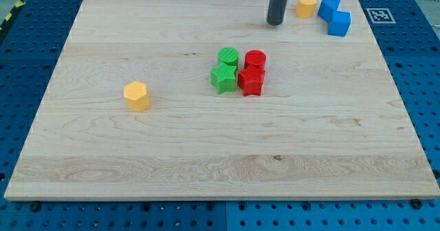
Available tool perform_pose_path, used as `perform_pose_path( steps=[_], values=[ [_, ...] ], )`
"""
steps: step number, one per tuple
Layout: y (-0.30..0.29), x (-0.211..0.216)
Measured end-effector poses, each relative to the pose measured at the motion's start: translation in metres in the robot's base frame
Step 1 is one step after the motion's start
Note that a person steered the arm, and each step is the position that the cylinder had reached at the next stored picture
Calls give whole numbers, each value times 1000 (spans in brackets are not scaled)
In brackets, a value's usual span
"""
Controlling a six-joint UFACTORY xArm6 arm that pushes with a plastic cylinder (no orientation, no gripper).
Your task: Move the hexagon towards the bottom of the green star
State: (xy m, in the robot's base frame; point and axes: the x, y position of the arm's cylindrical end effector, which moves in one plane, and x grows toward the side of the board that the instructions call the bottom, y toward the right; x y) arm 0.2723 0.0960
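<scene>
A yellow hexagon block point(137, 95) sits alone on the left part of the wooden board point(206, 155). A green star block point(223, 78) sits near the middle, touching a green cylinder point(228, 56) above it and a red star point(251, 82) on its right. My tip point(276, 22) is at the view's top, right of centre, far from the hexagon and above and right of the green star. It touches no block.
A red cylinder point(255, 59) sits above the red star. A yellow heart-like block point(306, 5) and two blue blocks point(335, 16) lie at the top right, just right of the tip.
</scene>
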Motion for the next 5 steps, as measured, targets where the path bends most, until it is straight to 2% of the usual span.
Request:
perform_pose_path(
  steps=[5],
  values=[
    [-8,6]
  ],
)
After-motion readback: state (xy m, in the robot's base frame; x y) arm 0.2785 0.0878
